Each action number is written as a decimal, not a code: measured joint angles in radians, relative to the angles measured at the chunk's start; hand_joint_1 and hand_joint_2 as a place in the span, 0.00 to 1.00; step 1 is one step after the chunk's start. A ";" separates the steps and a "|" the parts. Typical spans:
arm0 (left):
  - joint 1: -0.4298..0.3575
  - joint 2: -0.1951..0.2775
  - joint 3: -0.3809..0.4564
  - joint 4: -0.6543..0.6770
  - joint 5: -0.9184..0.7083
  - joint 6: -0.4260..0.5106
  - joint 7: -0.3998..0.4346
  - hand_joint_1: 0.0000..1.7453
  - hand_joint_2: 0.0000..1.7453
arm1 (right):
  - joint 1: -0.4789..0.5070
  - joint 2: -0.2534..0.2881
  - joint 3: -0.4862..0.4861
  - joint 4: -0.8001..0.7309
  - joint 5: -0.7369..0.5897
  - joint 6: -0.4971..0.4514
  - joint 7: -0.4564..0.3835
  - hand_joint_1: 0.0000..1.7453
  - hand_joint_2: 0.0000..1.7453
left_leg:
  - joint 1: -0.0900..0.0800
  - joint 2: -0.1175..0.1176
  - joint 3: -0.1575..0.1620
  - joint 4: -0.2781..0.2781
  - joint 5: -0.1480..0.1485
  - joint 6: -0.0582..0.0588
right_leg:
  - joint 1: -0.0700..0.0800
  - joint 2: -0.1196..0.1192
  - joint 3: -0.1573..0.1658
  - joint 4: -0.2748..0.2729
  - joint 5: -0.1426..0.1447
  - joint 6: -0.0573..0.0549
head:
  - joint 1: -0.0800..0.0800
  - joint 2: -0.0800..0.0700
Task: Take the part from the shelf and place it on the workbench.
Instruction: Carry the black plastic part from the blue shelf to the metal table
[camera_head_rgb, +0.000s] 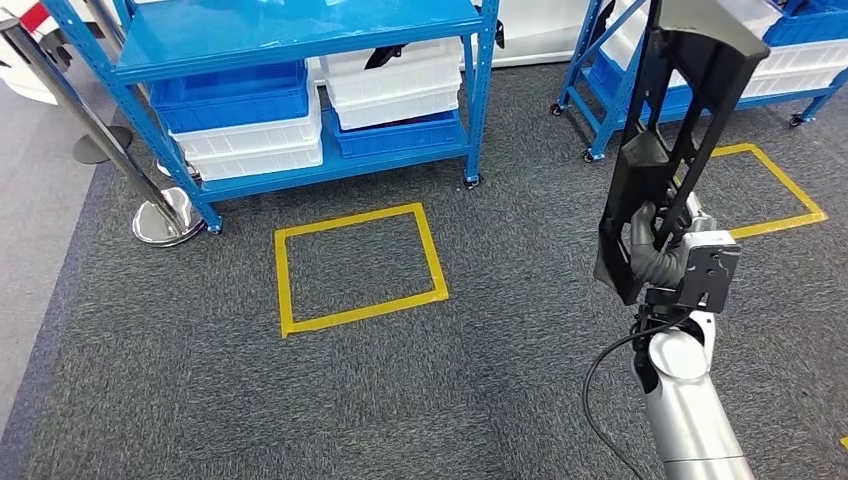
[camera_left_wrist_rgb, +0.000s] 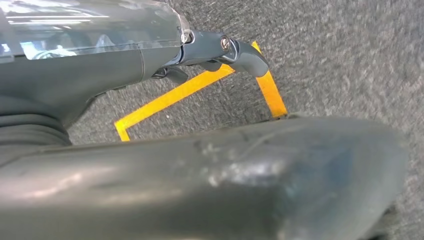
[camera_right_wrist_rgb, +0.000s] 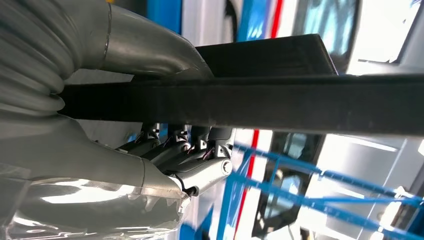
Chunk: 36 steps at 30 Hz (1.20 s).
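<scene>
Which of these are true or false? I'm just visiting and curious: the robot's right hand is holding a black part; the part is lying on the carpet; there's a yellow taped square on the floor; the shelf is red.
1. The right hand holds a black part. True.
2. The part lies on the carpet. False: it is held up in the air, above the grey carpet.
3. A yellow taped square marks the floor in front of a shelf. True.
4. The shelf is red. False: the shelf is blue, with blue and white bins on it.
</scene>
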 joint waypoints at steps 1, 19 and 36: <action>0.001 0.000 0.000 0.000 -0.001 0.001 0.000 0.00 0.00 | -0.001 -0.016 -0.012 0.006 0.022 0.000 0.014 1.00 1.00 | 0.000 -0.001 -0.003 0.009 0.008 0.001 | 0.000 0.007 -0.001 0.002 0.000 0.000 | 0.000 0.000; 0.000 -0.001 -0.007 0.000 -0.054 0.002 -0.015 0.00 0.00 | -0.111 -0.420 -0.288 0.383 0.615 -0.116 0.231 1.00 1.00 | -0.008 0.024 0.119 -0.288 0.150 0.058 | -0.014 -0.030 -0.059 0.118 -0.035 0.073 | 0.004 0.000; -0.004 0.003 -0.008 0.000 -0.073 -0.003 -0.016 0.00 0.00 | -0.041 -0.641 -0.418 0.529 0.916 -0.227 0.296 1.00 1.00 | -0.021 -0.047 0.116 -0.235 0.121 0.064 | -0.004 0.054 -0.010 0.011 0.002 0.025 | 0.003 0.000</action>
